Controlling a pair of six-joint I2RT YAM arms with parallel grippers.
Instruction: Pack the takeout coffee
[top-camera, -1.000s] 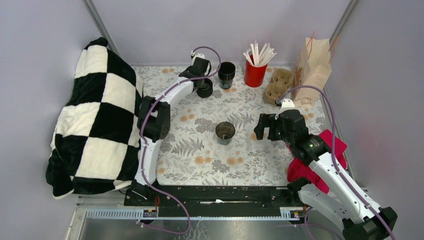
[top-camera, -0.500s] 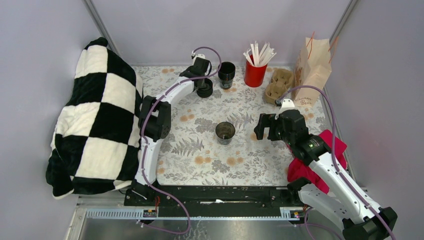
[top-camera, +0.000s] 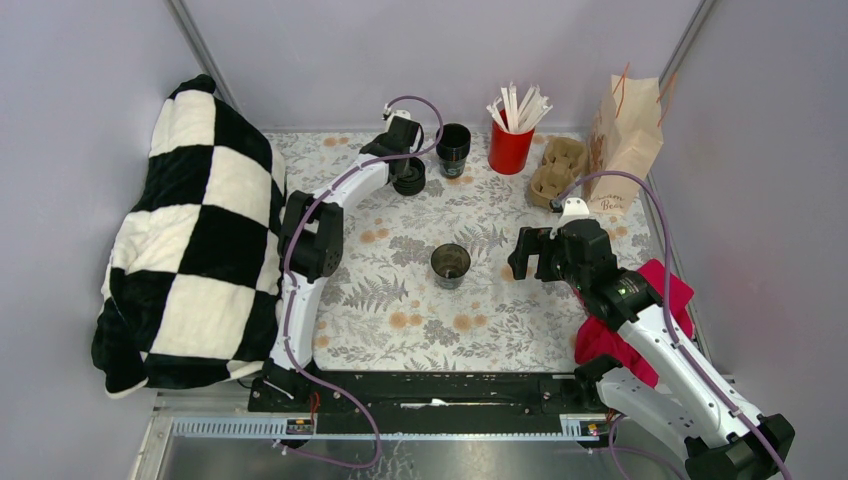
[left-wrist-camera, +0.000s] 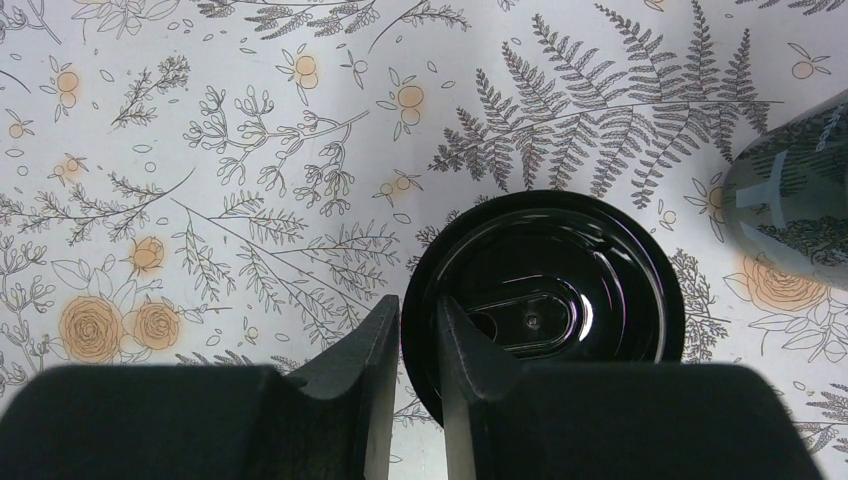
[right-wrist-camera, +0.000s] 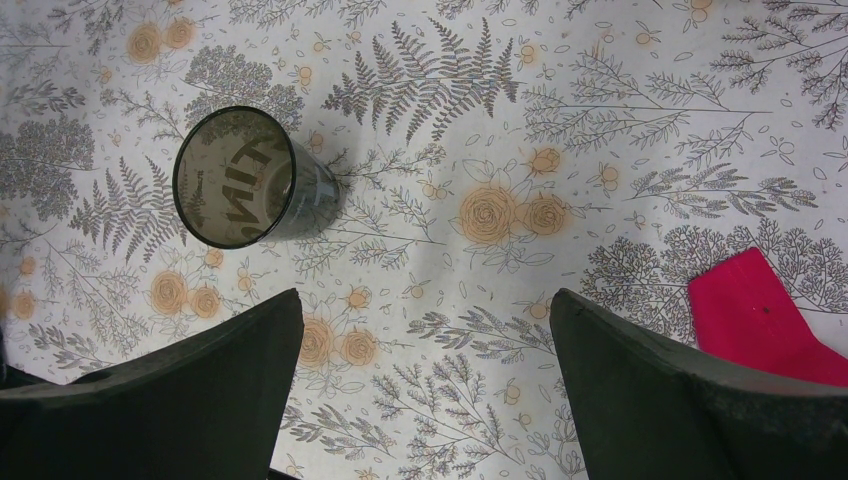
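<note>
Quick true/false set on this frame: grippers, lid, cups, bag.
1. The left gripper straddles the lid's rim. True.
2. The right gripper is shut on the open cup. False: it is wide open and holds nothing; the cup stands apart from it.
3. The open cup already has a lid on. False: it is uncovered; the lid lies on the table by the left gripper.
4. The red cup holds white sticks. True.
5. The bag lies flat. False: it stands upright at the far right corner.
</note>
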